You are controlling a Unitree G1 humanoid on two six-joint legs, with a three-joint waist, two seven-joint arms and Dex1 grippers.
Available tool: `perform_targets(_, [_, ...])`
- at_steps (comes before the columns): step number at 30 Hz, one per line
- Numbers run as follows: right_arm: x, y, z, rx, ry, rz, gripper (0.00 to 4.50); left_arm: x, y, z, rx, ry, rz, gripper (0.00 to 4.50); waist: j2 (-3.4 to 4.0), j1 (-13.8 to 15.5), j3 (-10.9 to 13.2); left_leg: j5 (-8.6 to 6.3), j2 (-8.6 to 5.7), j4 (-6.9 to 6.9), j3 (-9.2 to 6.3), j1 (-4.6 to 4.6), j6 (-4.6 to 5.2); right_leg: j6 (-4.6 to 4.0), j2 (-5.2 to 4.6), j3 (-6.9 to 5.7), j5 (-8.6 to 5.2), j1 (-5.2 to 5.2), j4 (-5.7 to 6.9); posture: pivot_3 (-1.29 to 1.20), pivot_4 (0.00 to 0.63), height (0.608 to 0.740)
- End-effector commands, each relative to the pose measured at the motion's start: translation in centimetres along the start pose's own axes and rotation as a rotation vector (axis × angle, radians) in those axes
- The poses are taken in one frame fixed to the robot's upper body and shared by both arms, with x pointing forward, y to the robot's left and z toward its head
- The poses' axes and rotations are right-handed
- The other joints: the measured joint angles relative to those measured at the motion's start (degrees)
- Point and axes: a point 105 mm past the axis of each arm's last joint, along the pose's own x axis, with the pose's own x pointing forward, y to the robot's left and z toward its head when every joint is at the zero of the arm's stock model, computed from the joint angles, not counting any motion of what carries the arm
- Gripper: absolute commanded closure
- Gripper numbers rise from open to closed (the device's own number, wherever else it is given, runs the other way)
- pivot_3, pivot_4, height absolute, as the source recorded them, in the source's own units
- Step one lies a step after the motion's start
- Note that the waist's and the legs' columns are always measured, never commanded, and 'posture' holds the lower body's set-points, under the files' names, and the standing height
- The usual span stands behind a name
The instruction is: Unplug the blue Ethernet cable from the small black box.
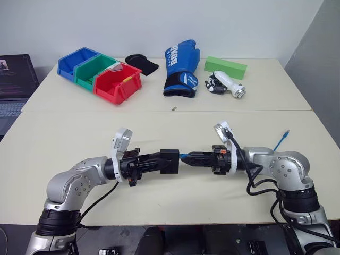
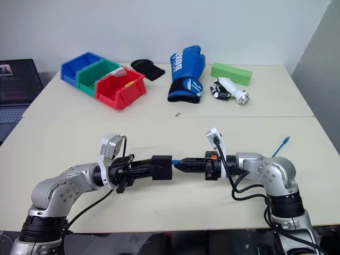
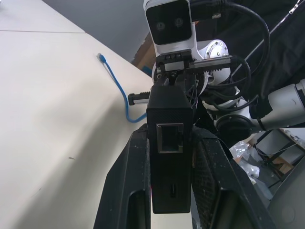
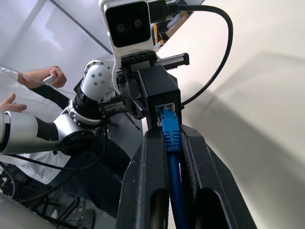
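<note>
While the left hand [image 1: 159, 162] clamps the small black box [image 1: 169, 161] between its closed fingers, steadying it above the worktop [image 1: 64, 138], the right hand [image 1: 192, 158] is closed on the blue Ethernet cable [image 4: 171, 138] just behind its plug, probably so the two can be drawn apart. The plug sits at the box's port, directly ahead of the right fingertips. Box and cable share one level axis running between the hands; the cable's loose end [image 1: 286, 133] lies on the worktop beyond the right arm.
</note>
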Motion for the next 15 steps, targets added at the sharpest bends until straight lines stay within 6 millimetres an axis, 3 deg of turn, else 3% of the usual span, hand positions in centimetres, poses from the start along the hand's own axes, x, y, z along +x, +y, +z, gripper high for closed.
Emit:
perform_targets(1, [0.46, 2.18, 0.84, -0.047, -0.039, 0.086, 3.31, 0.04, -0.28, 0.57, 0.029, -0.009, 0.008, 3.73, 0.0, 0.0, 0.0, 0.0, 0.0, 0.0, 0.0, 0.0, 0.0, 0.0, 0.0, 0.0, 0.0, 0.0, 0.0, 0.0, 0.15, 0.74])
perform_targets(3, [0.71, 2.38, 0.7, -0.058, -0.04, 0.084, 2.78, 0.08, -0.3, 0.61, 0.027, -0.011, 0.006, 3.73, 0.0, 0.0, 0.0, 0.0, 0.0, 0.0, 0.0, 0.0, 0.0, 0.0, 0.0, 0.01, 0.0, 0.0, 0.0, 0.0, 0.15, 0.74])
perform_targets(5, [0.82, 2.37, 0.55, -0.051, -0.047, 0.077, 2.52, 0.08, -0.28, 0.67, 0.026, -0.014, 0.006, 3.73, 0.0, 0.0, 0.0, 0.0, 0.0, 0.0, -0.02, -0.01, 0.0, 0.0, 0.0, 0.0, 0.0, 0.0, -0.01, 0.0, 0.15, 0.74])
perform_targets(15, [0.88, 1.53, 0.37, -0.01, -0.09, 0.031, 2.48, -0.01, -0.3, 0.7, 0.025, -0.017, 0.007, 3.73, 0.0, 0.0, 0.0, 0.0, 0.0, -0.01, 0.0, -0.01, 0.0, 0.0, 0.0, 0.01, 0.0, -0.01, -0.01, 0.0, 0.15, 0.74])
